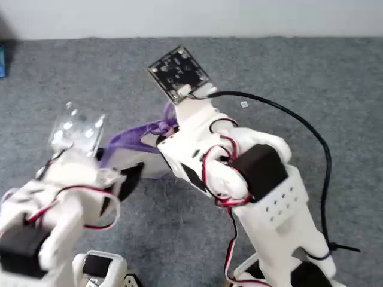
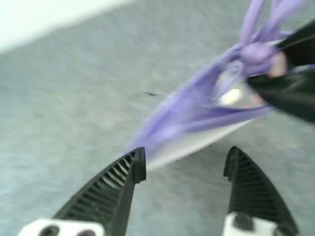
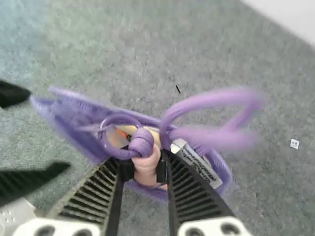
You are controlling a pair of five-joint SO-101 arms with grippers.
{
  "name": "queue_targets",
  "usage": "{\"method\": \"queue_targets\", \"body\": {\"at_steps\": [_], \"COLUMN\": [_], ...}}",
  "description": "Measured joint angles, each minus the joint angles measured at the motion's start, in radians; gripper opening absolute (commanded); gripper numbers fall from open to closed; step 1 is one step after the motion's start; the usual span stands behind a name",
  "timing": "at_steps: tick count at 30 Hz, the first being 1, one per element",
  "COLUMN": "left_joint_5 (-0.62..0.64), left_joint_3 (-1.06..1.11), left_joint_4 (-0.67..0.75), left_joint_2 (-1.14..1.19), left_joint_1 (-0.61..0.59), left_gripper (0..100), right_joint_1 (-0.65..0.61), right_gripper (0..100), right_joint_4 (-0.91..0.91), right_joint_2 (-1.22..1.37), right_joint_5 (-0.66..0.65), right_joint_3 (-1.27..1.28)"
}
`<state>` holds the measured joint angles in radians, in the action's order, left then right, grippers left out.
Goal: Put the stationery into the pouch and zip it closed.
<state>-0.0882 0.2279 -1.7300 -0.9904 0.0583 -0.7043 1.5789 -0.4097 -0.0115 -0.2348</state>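
Observation:
A purple pouch [image 1: 128, 149] is held up above the grey carpeted table between the two arms. My right gripper [image 3: 142, 164] is shut on the pink and purple zipper pull [image 3: 145, 152] at one end of the pouch [image 3: 78, 130]. A purple loop strap [image 3: 211, 118] sticks out beside the pull. Something orange-yellow [image 3: 123, 132] shows inside the pouch mouth. My left gripper [image 2: 184, 162] is open just short of the pouch's other end [image 2: 192, 118], its black fingers [image 2: 130, 169] apart with nothing between them.
The right arm's black cable [image 1: 299, 122] arcs over the table on the right. A small white tag [image 1: 244, 104] lies on the carpet behind the arms. A blue object [image 1: 2, 60] sits at the far left edge.

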Motion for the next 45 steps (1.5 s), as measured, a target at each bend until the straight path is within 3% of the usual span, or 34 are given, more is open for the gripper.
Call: {"method": "queue_targets", "body": {"at_steps": [7,12,23,38,41,45], "left_joint_5": [-0.253,-0.348,-0.359,-0.359,-0.353,-0.311], "left_joint_3": [0.000,0.000,0.040,0.292,0.301,0.302], "left_joint_4": [0.000,0.000,0.014,0.279,0.293,0.318], "left_joint_2": [-0.063,-0.063,-0.063,-0.061,-0.055,-0.058], "left_joint_1": [-0.281,-0.353,-0.201,-0.164,-0.104,-0.018], "left_gripper": [33,33,33,33,29,16], "right_joint_1": [-0.002,-0.002,-0.002,0.002,0.002,0.003], "right_gripper": [0.7,0.7,0.7,0.7,0.7,0.7], "right_joint_4": [-0.032,-0.086,-0.129,-0.132,-0.132,-0.140], "right_joint_2": [0.003,0.005,0.006,0.006,0.006,0.000], "right_joint_5": [0.000,-0.023,-0.078,-0.155,-0.155,-0.155], "right_joint_3": [0.066,0.072,0.074,0.074,0.084,0.100]}}
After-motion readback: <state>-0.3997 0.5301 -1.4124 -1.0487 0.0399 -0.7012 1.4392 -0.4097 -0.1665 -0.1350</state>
